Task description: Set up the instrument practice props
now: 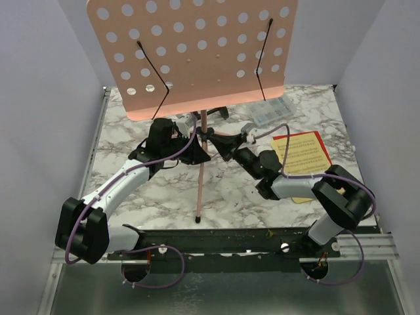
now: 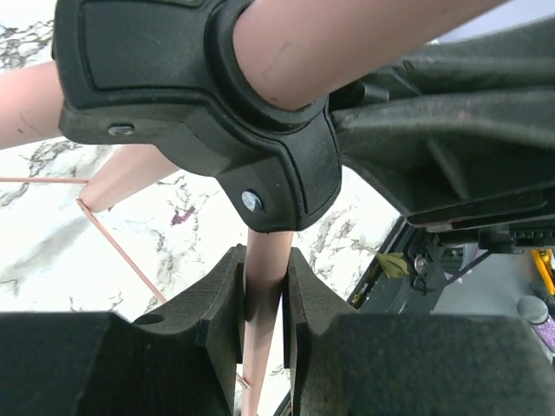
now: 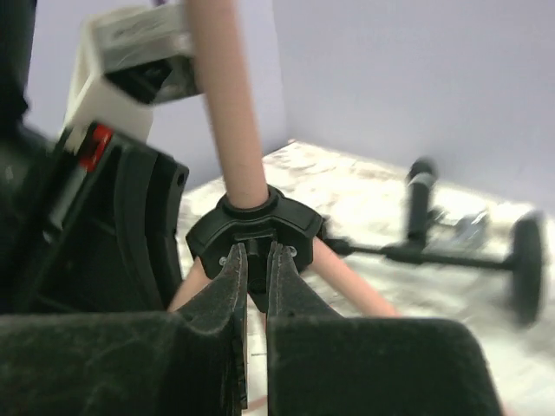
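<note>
Music stand (image 1: 197,52) desk looms top-heavy over bench centre, toward far edge. Left gripper (image 2: 264,286) clamped on leg (image 2: 257,364); right gripper (image 3: 257,269) narrow, pinching black hub (image 3: 251,227). Judged light, tippy, smooth tube likely slippery: grip hub or pole, not desk.

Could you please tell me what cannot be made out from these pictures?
1. Microphone: blurred in the right wrist view, mostly hidden behind the music stand desk in the top view.
2. Sheet-music pages: print too small in the top view; the right arm covers their near edge.
3. Right gripper: whether it pinches the stand's hub; its own fingers hide the contact.
</note>
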`<state>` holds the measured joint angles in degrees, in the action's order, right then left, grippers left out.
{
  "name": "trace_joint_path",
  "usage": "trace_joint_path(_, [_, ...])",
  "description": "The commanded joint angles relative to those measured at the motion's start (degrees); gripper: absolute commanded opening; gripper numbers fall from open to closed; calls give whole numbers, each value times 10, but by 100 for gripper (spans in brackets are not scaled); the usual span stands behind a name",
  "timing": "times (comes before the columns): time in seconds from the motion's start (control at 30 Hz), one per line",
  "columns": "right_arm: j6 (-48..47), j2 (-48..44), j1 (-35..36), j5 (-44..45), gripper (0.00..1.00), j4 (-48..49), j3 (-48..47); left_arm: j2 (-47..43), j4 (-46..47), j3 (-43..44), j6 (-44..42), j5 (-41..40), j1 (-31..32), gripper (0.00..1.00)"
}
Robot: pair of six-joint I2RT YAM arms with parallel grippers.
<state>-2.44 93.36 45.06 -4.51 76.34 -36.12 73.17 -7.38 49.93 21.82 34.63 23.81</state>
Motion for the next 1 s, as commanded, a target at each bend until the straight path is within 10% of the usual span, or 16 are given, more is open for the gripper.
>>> trace_joint_path(0.0, [495,-67,-9,161,0,-119,17,18,-45,-19,6,-42,-18,0])
trace_joint_path(0.17, [878,-70,-10,127,0,-254,-8,28,-45,-15,8,-38,-18,0])
trace_joint_path(0.37, [1271,3,-10,28,1,-173,-22,32,-45,-17,8,-42,-18,0])
trace_joint_path(0.67, [1216,65,-9,20,41,-57,-71,30,-45,-17,7,-46,-18,0])
trace_joint_path(0.83, [1115,18,-11,63,79,-94,-33,27,-45,-18,5,-49,-18,0])
trace_joint_path(0.87, [1089,3,-11,74,99,-106,-22,27,-45,-18,5,-50,-18,0])
trace_joint_path(0.97, [1006,-53,-11,102,100,-161,18,25,-45,-16,6,-45,-18,0])
